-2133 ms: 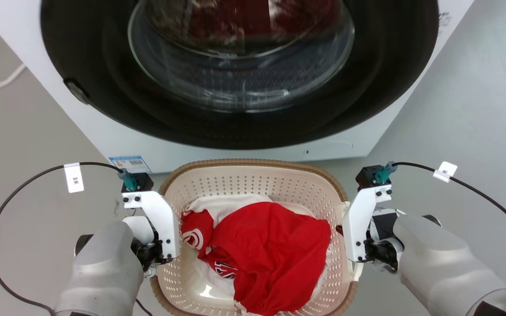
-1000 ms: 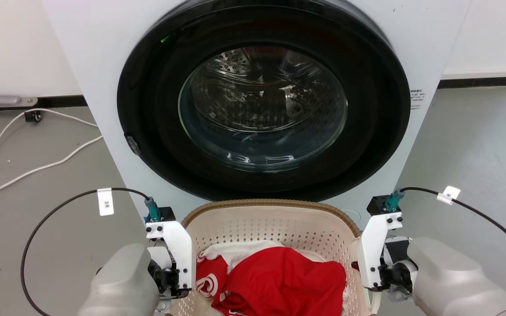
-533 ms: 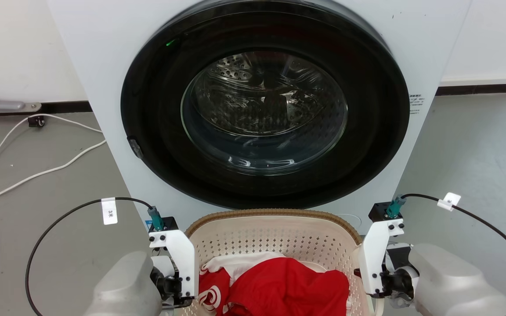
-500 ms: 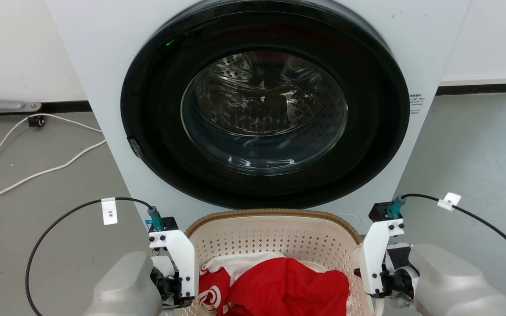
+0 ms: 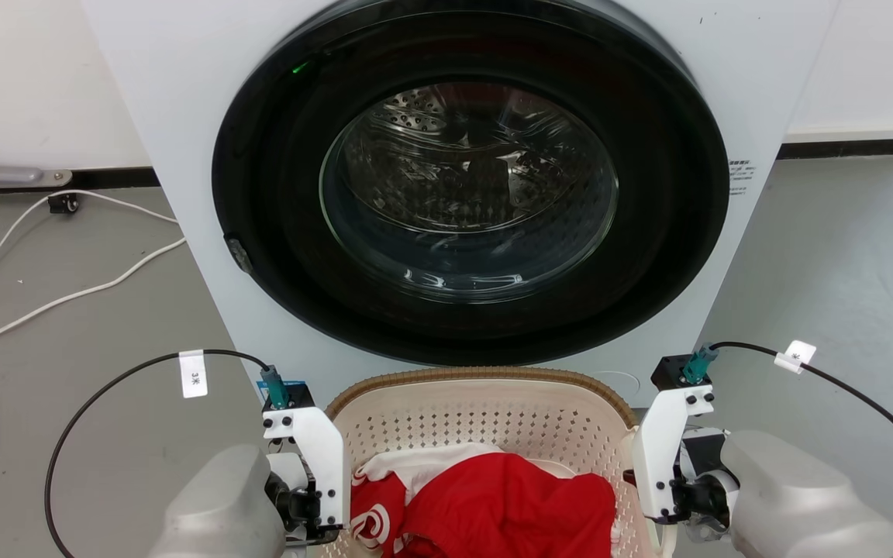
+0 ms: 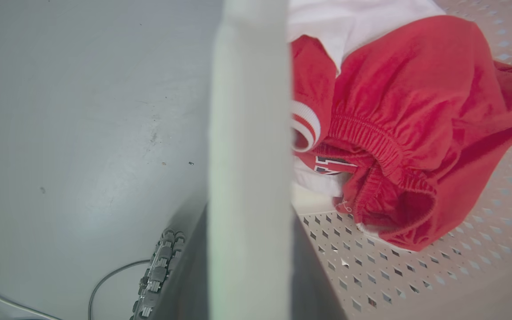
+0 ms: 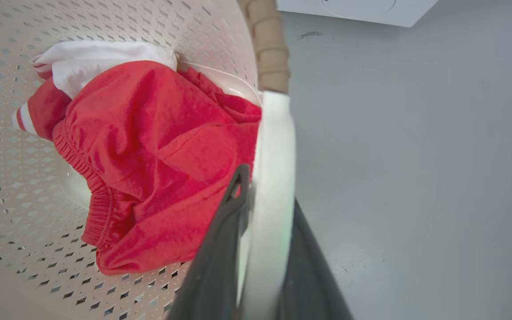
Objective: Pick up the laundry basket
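Note:
The laundry basket (image 5: 477, 377), cream with perforated walls and a brown woven rim, hangs between my arms in front of the washing machine. It holds red and white clothes (image 5: 493, 504). My left gripper (image 5: 303, 511) is shut on the basket's white left handle (image 6: 249, 111), with a dark finger on each side. The right gripper (image 5: 675, 504) is shut on the white right handle (image 7: 274, 146) just below the brown rim (image 7: 269, 49). The near half of the basket is cut off by the head view's bottom edge.
The white washing machine (image 5: 152, 116) stands right behind the basket, its round dark glass door (image 5: 470, 194) shut. A white cable (image 5: 67, 294) lies on the grey floor at the left. There is open floor (image 5: 842, 256) to the right of the machine.
The head camera has risen and tilted up since the earliest frame, bringing the whole door into view. The basket's rim now overlaps the machine's lower front. Both grippers have kept hold of the handles.

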Robot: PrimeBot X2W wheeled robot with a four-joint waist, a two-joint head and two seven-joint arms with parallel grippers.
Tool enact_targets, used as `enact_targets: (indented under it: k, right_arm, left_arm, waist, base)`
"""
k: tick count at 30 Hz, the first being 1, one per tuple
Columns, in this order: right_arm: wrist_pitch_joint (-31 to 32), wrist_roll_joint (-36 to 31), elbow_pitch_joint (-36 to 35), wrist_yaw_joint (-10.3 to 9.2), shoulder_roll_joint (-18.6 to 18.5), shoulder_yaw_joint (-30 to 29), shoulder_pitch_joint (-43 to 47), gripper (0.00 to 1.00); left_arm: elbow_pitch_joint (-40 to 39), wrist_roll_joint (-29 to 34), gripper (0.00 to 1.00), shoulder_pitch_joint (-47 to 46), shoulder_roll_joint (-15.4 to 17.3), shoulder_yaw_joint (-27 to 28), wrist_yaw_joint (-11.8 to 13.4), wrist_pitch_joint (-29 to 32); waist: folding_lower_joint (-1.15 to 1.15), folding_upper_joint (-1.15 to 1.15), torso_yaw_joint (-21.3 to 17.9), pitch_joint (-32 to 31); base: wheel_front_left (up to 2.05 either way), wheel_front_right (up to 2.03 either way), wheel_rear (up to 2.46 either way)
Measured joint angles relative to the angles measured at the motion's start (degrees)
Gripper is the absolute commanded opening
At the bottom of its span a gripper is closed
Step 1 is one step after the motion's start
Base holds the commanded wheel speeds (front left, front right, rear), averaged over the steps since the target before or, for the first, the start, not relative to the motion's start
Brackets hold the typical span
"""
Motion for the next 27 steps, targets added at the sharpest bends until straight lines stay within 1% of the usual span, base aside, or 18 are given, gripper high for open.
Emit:
enact_targets:
  k: [27]
  right_arm:
    - [-1.70, 0.44, 0.31, -0.01, 0.22, 0.32, -0.20, 0.00]
  left_arm:
    - [0.30, -2.33, 0.00, -0.15, 0.25, -1.90, 0.02, -0.36]
  waist:
    - [0.00, 0.00, 0.07, 0.49]
  base:
    - [0.00, 0.00, 0.00]
